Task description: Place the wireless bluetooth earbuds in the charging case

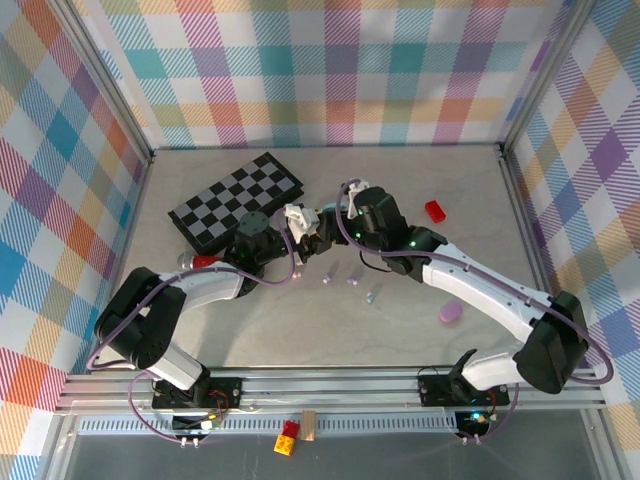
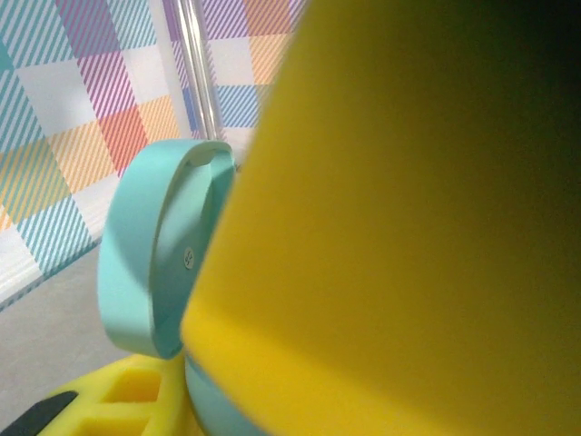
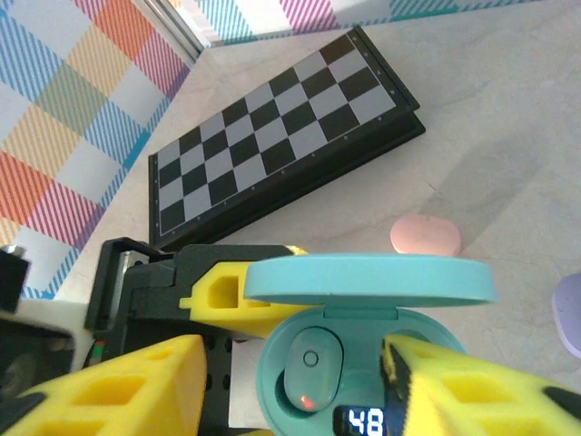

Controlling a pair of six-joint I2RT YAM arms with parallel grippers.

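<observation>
A teal charging case [image 3: 363, 363] stands open with its lid [image 3: 368, 277] up and a lit number on its front. One teal earbud [image 3: 309, 368] sits in its left socket, a red light glowing on it. My left gripper [image 2: 191, 363] is shut on the case [image 2: 145, 263], one yellow finger [image 3: 231, 291] showing behind it. My right gripper [image 3: 292, 363] is open, its yellow fingers [image 3: 118, 391] apart on either side of the case and touching nothing. From above, both grippers [image 1: 300, 228] [image 1: 335, 228] meet mid-table. Four loose earbuds [image 1: 355, 277] lie in front of them.
A folded chessboard [image 1: 237, 200] lies at the back left. A pink case [image 3: 425, 234] rests on the table beyond the teal one. A purple case [image 1: 450, 313] sits near the right arm. A red block [image 1: 436, 210] is at the back right.
</observation>
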